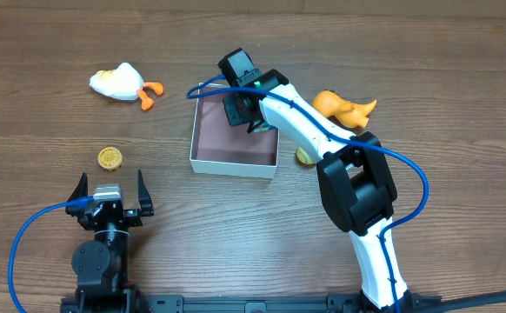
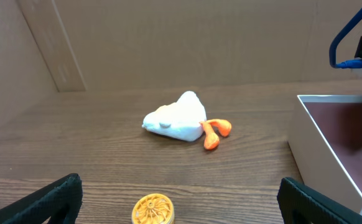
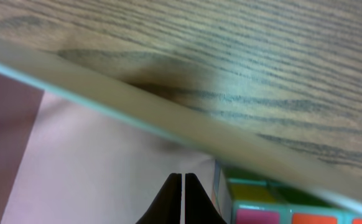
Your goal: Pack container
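Observation:
The container [image 1: 234,160] is a square white-walled box with a dusty pink inside, at the table's middle. My right gripper [image 1: 248,109] reaches down into its far part. In the right wrist view its fingertips [image 3: 182,177] are shut together with nothing between them, just over the pink floor near the container's wall [image 3: 137,102]. A multicoloured puzzle cube [image 3: 274,205] lies inside the container right beside the fingertips. My left gripper [image 1: 111,193] is open and empty at the front left, with a small yellow wheel [image 2: 153,211] ahead of its fingers [image 2: 184,202].
A white duck toy with orange feet [image 1: 121,83] lies at the back left; it also shows in the left wrist view [image 2: 176,118]. The yellow wheel [image 1: 109,157] lies left of the container. An orange toy [image 1: 344,109] and a small yellowish thing [image 1: 303,156] lie right of the container.

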Tool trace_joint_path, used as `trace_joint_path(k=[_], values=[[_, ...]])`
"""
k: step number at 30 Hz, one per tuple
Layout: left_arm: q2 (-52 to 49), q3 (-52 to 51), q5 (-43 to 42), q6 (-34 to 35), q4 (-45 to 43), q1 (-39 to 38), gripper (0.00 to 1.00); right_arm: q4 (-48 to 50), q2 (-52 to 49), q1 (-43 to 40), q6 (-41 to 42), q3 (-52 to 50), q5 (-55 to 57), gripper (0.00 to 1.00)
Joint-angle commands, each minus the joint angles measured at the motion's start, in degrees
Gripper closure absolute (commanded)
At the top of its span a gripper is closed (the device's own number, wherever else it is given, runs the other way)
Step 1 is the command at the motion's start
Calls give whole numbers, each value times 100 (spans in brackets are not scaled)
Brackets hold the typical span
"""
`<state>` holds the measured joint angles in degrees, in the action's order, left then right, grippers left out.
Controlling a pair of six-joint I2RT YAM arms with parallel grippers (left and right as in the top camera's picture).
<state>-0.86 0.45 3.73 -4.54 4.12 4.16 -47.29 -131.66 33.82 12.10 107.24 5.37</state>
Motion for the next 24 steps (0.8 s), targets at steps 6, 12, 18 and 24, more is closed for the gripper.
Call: trace_joint_path(k=[6, 12, 18, 24], values=[[24, -17, 72, 90, -22, 33, 0, 271, -33, -15, -17, 26, 249, 94], [24, -17, 72, 90, -22, 33, 0, 13, -24, -15, -46, 258, 562, 96], [24, -17, 72, 92, -22, 33, 0, -94, -24, -15, -107, 348, 664, 96], [24, -17, 72, 90, -22, 33, 0, -85, -24, -15, -105, 348, 691, 96]])
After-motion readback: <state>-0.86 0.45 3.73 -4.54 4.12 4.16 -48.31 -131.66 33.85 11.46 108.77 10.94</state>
